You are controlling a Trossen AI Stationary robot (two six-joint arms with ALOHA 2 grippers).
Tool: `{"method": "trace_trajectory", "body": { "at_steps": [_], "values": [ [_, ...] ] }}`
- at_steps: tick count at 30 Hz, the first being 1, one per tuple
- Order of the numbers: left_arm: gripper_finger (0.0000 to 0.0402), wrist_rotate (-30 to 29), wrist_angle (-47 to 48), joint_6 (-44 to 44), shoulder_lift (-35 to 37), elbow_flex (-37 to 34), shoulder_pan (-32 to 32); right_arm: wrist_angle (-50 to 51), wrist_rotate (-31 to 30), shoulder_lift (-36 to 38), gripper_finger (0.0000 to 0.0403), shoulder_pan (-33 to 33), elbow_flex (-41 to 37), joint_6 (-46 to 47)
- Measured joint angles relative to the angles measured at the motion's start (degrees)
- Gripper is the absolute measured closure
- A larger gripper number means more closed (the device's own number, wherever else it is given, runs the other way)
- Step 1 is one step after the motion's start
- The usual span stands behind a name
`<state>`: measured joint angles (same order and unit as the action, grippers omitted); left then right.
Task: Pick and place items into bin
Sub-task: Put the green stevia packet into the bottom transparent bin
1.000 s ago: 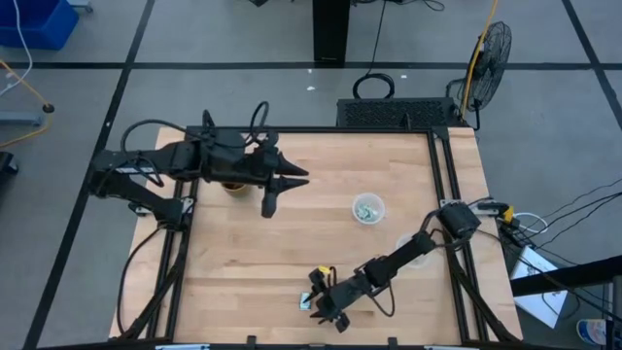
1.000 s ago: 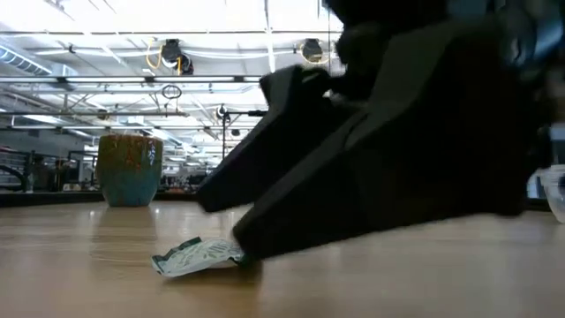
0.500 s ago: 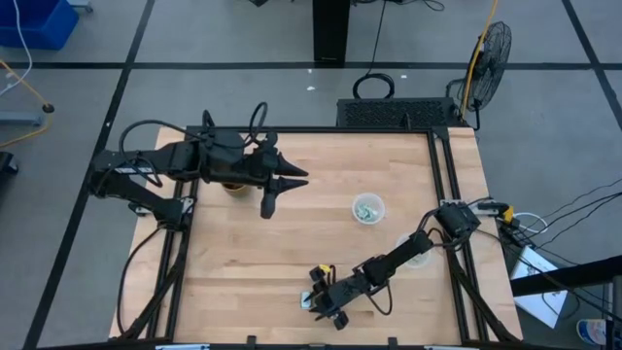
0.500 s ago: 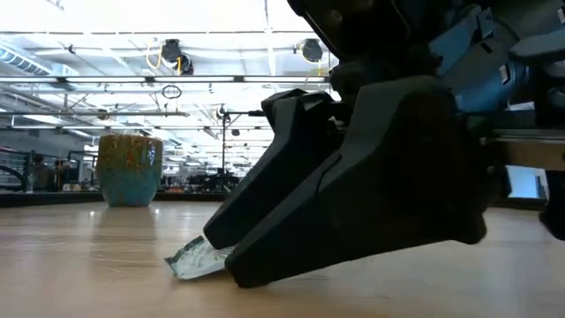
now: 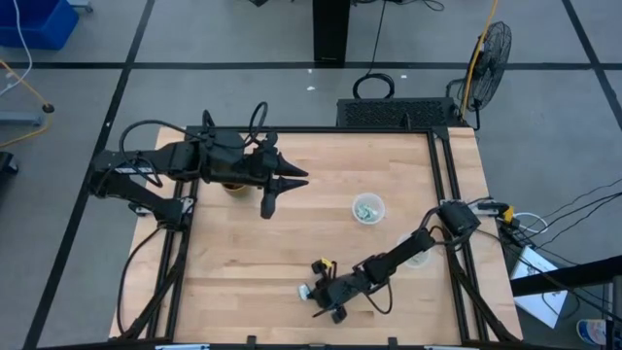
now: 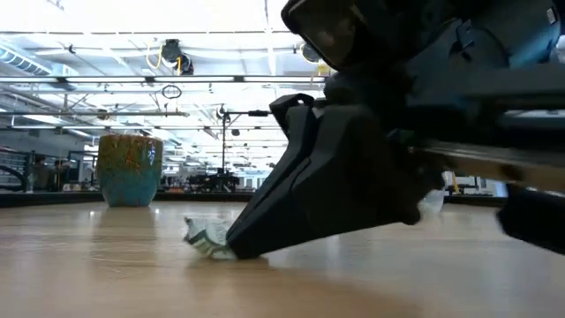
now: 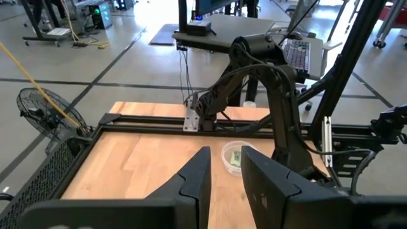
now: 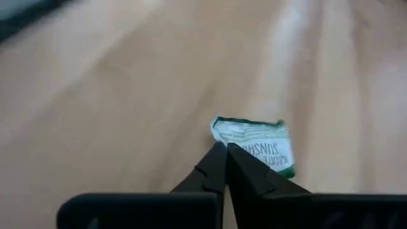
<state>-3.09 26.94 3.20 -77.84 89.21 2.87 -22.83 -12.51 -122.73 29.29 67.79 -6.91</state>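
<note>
My right gripper sat low at the table's six o'clock edge, fingers pressed together, tips touching the near edge of a packet without clearly pinching it. The packet was tilted up from the wood at my tips' nine o'clock. My arm stretched low from four o'clock. Its wrapper read "SUNSH". My left gripper hung slightly parted near eleven o'clock.

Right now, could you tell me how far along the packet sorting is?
Done: a few packets lie in the clear bin. In hand: the right pincer is low on the table, its fingers together at the edge of a green-and-white packet, which is not yet lifted. The left pincer waits near the mug.
</note>
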Motion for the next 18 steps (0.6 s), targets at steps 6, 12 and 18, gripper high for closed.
{"method": "trace_trajectory", "body": {
  "at_steps": [6, 12, 18],
  "values": [
    [0.0309, 0.0, 0.4, 0.5, 0.0, 0.0, 0.0, 11.5, -9.8, 6.4, 0.0402, 1.4, -0.1, 1.6],
    [0.0309, 0.0, 0.4, 0.6, 0.0, 0.0, 0.0, 36.0, -19.7, 19.0, 0.0402, 5.9, 0.0, 18.2],
    [0.0309, 0.0, 0.4, 0.3, 0.0, 0.0, 0.0, 65.9, -20.4, 31.0, 0.0402, 11.6, -1.4, 51.8]
  ]
}}
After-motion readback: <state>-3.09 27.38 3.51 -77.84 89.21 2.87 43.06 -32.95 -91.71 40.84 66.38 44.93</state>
